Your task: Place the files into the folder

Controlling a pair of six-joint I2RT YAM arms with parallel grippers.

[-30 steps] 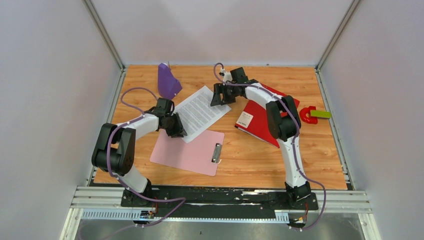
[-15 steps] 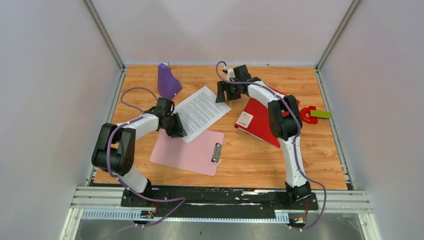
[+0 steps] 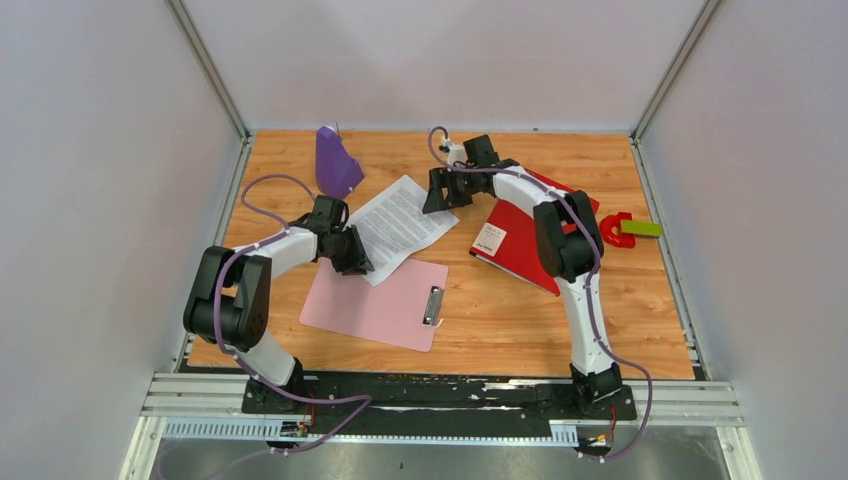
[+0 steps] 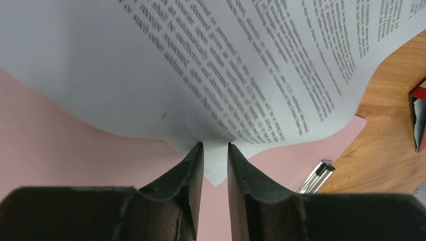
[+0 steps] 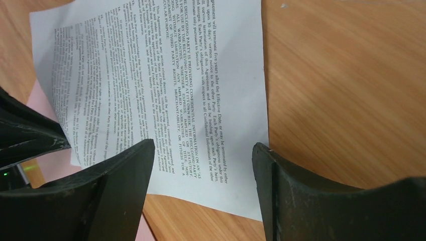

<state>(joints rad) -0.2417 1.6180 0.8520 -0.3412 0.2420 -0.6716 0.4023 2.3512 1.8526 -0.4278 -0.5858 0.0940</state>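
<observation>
On the wooden table (image 3: pixel 500 320) the largest thing of the task, the red folder (image 3: pixel 515 222), lay flat at the right side, partly under the right arm, with its white label (image 3: pixel 489 238) upward, and it appeared to be shut; this was in my judgement the first danger, because the files could only slide over a shut cover and not go inside, and the arm above it would be in the way of opening it; the pink clipboard (image 3: pixel 370 305) lay near the left arm, apart from the folder, and a sheet dragged low over it could catch on its metal clip (image 3: pixel 434 305) or be put down on the wrong board; the files (image 3: pixel 400 222) lay between the two grippers, the near corner raised over the clipboard and curved, and I could not tell if both sheets or only one were raised; the left gripper (image 4: pixel 215 146) was only partly shut at the very tip of that corner, its fingertips still apart, so the paper was not pinched, and a quick pull would probably make it slip out, tear, or leave one sheet behind; the right gripper (image 5: pixel 201 148) hung with its jaws spread wide above the far edge of the files, holding nothing; if it closed there on flat paper it could crease the edge or scrape on the wood, and if both grippers pulled in different directions the sheet might tear.
</observation>
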